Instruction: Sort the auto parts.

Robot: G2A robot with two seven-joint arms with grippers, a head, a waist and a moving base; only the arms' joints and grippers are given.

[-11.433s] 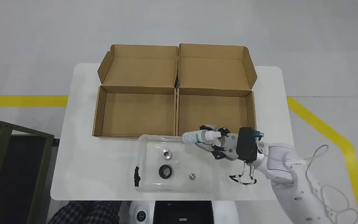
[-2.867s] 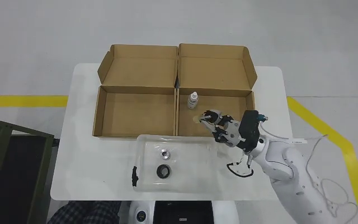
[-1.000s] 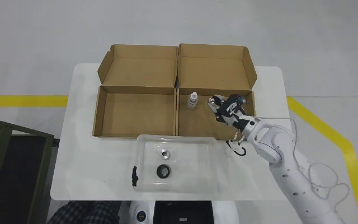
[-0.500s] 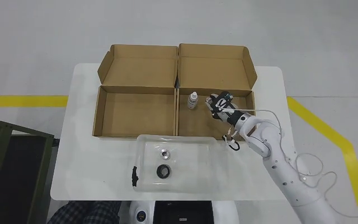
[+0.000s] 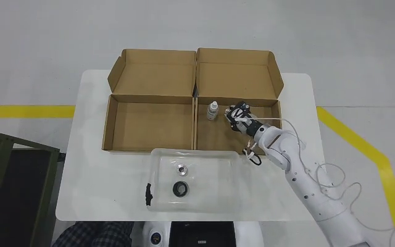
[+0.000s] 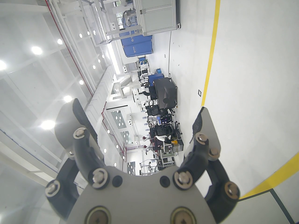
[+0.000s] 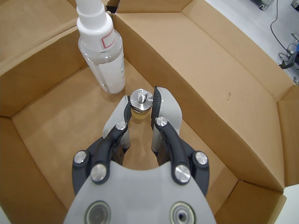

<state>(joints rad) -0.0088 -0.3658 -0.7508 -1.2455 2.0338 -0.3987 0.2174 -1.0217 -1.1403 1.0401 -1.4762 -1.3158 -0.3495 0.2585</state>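
My right end effector [image 7: 140, 105] is clamped on a small metal fitting [image 7: 139, 99], one pad pressed against each side of its silver hexagonal head, with the brass-coloured base showing just below the pads. I hold the fitting upright over the floor of the right cardboard box [image 7: 210, 59]; I cannot tell whether it touches the cardboard. Just beside it stands a clear spray bottle [image 7: 102, 47] with a white cap, upright in the box's far corner next to the wall it shares with the left cardboard box [image 5: 151, 126].

From the top view, the right end effector [image 5: 236, 114] sits inside the right cardboard box [image 5: 265, 133], a little to the right of the spray bottle [image 5: 213, 110]. Both boxes lie side by side with lids folded back. Nearer to me on the white worktop [image 5: 92, 154] is a clear tray [image 5: 152, 162] holding a silver part [image 5: 182, 168] and a black ring [image 5: 182, 189].

My left end effector [image 6: 140, 113] has its fingers spread wide, holding nothing, and faces out into the room.
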